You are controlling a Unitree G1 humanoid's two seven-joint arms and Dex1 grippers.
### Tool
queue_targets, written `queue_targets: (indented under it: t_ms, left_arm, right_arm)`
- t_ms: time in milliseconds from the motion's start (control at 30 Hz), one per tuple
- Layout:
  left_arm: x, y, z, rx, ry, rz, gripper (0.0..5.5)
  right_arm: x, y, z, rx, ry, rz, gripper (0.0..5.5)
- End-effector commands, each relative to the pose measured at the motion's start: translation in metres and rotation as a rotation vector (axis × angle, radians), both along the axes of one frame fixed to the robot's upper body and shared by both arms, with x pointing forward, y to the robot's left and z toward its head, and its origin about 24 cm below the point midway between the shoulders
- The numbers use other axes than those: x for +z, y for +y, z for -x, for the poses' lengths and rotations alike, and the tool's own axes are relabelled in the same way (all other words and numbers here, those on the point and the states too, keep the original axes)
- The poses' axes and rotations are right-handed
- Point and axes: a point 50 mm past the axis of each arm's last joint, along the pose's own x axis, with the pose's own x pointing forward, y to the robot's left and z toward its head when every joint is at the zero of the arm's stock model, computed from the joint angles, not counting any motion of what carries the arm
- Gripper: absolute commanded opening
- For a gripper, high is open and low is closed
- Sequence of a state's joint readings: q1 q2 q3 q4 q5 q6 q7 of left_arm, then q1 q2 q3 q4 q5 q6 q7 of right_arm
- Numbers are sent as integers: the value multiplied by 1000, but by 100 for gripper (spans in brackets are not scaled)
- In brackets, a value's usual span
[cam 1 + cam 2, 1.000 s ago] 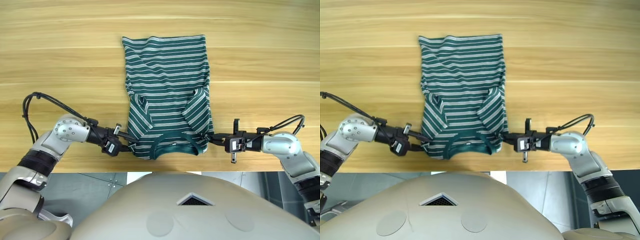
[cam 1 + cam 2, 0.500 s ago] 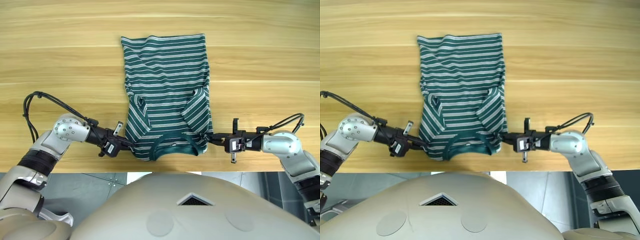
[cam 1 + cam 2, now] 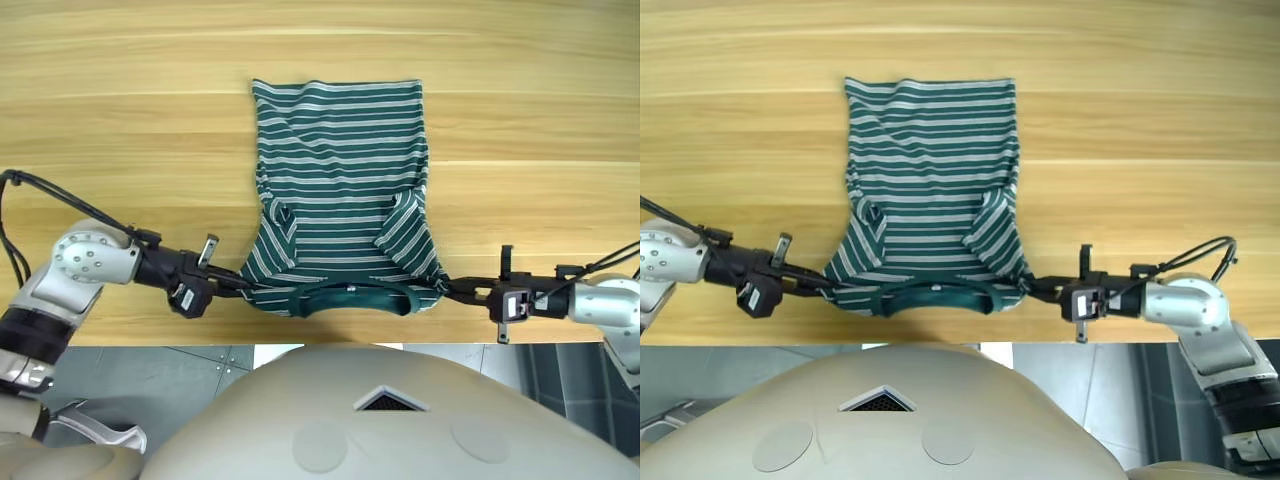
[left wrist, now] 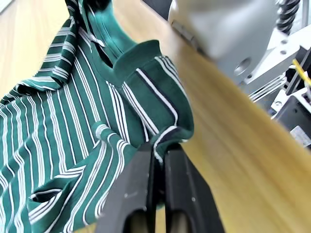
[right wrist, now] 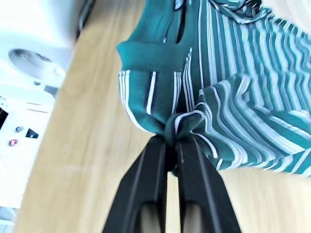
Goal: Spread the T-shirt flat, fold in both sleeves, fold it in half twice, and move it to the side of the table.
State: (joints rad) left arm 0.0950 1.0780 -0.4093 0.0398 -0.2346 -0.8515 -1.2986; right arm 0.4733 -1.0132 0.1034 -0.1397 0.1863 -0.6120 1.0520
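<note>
The green-and-white striped T-shirt is lying on the wooden table with both sleeves folded in over its front. Its collar end is running along the table's near edge and its hem is pointing toward the table's far side. The collar end is sitting taut between the two grippers. The left gripper is pinching the shoulder corner on the robot's left, fingers clamped tight on bunched fabric. The right gripper is clamping the opposite shoulder corner likewise.
</note>
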Motion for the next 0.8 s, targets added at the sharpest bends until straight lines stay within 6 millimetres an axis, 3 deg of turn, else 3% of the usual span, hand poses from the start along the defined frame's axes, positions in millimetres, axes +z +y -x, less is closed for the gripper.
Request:
queue_targets:
  t_ms: [33, 233, 367, 500, 800]
  left_arm:
    - [13, 0, 8, -30, 9, 38, 3]
    - [32, -6, 20, -47, 73, 176, 3]
    - [27, -5, 6, 27, 81, 206, 3]
    - [14, -9, -20, 135, 57, 229, 3]
    - [29, -4, -95, 398, -58, 390, 3]
  right_arm:
    - [17, 1, 5, 38, -28, -47, 9]
    - [29, 6, 20, 94, -6, -134, 9]
    - [19, 6, 10, 60, -30, -56, 9]
    - [16, 7, -15, 11, -99, -12, 9]
    - [40, 17, -101, -155, -319, -44, 9]
